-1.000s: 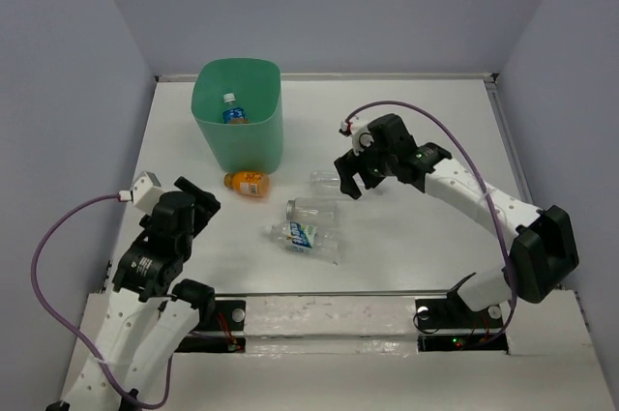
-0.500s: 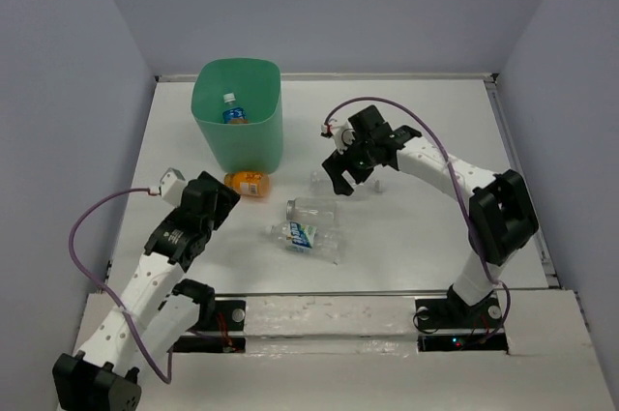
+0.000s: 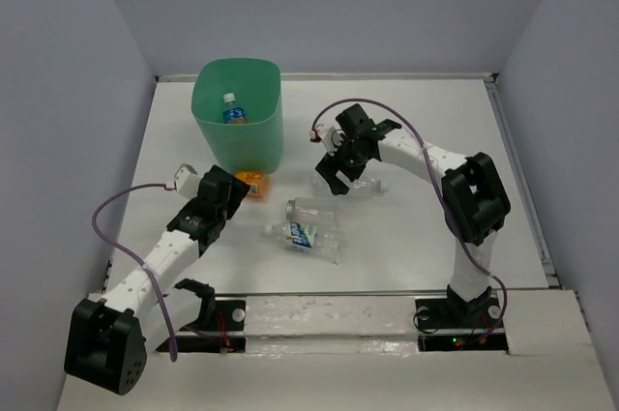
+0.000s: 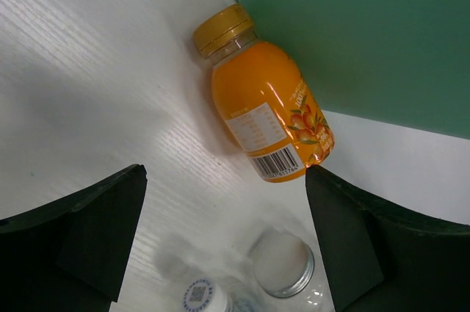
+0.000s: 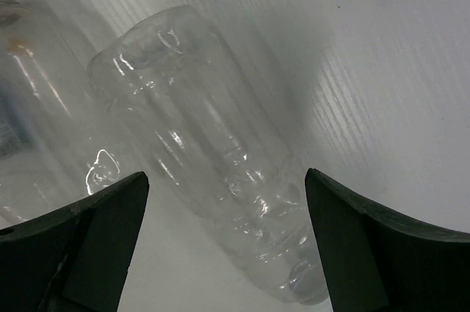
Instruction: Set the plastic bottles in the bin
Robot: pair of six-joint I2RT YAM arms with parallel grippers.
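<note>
The left pincer (image 4: pixel 225 172) is opened wide over an orange bottle (image 4: pixel 266 117), which lies on the worktop (image 3: pixel 416 227) just beside the wall of the mint-green bin (image 4: pixel 367 33). The right pincer (image 5: pixel 226 175) is opened wide above a clear unlabelled bottle (image 5: pixel 205 158) lying on its side. A blue-labelled bottle (image 3: pixel 233 113) is inside the bin.

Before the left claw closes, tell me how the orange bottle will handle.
The orange bottle lies on its side, round-bodied, so a nudge would probably roll it. It looks empty, so likely soft and light for its size. Its glossy label may slip in the left claw.
</note>
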